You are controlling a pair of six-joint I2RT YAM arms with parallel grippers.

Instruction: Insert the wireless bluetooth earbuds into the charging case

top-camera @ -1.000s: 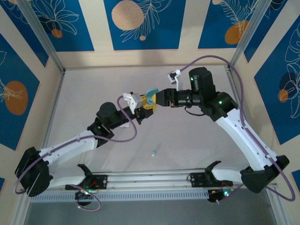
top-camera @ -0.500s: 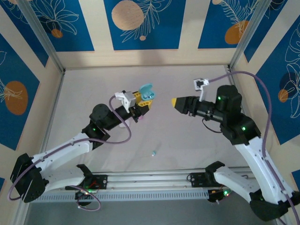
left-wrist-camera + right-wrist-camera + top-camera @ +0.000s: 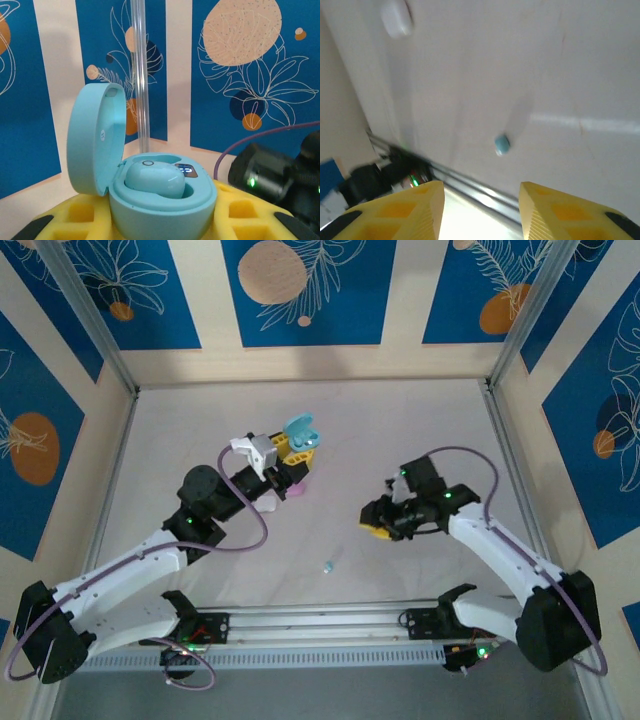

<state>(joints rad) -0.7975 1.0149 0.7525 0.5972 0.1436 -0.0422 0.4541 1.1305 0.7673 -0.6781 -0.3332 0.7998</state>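
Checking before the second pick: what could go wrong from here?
1. The loose tiny light blue plastic earbud lies near the front rail; the open right tool could knock it away.
2. The left tool grips only the base of the light blue oval plastic charging case; pressing there may shift it.

- The loose earbud (image 3: 502, 145) is ringed by bare counter (image 3: 570, 60) and can be approached from above.
- The right tool (image 3: 480, 207) is kept apart from it by unobstructed counter.
- The far middle is blocked by the left tool (image 3: 297, 447), clamped on the open case (image 3: 160, 195).
- The near side is bounded by the rail (image 3: 320, 618).
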